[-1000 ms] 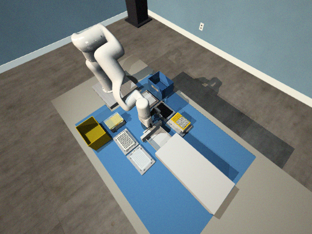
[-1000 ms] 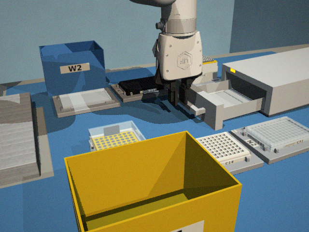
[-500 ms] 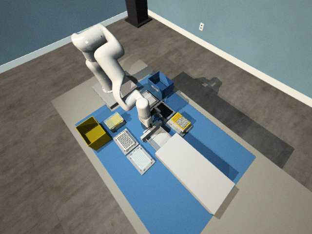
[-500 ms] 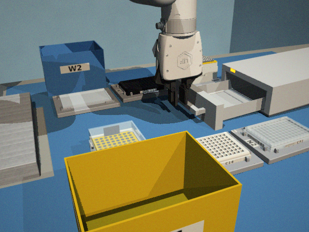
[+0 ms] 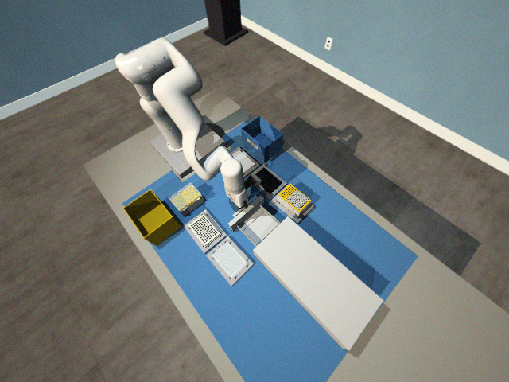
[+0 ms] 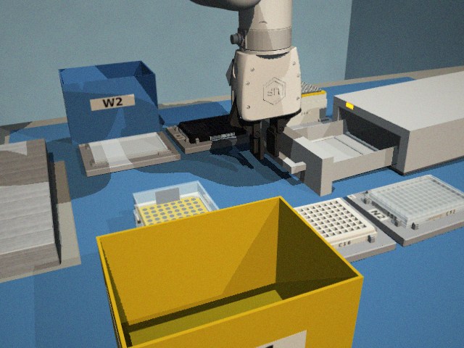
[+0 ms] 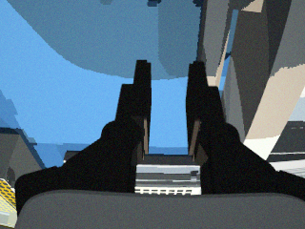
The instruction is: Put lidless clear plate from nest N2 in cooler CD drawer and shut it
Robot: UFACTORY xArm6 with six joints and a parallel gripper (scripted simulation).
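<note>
While drawer (image 6: 338, 159) stands open | pincer (image 6: 267, 143) narrowed, empty (handle (image 6: 293, 165) partly hidden)

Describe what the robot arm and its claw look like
The arm is glossy white with rounded, tubular links. The claw's housing is a pale grey-beige box with small screws and an embossed hexagon logo. Its two fingers are black and blocky. No cables show.

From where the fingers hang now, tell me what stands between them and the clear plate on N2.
The open drawer does. The gripper hangs empty at the drawer's handle, on its far side; the clear plate sits on its nest beyond the near side. The fingers must lift over or go round the drawer's front.
</note>
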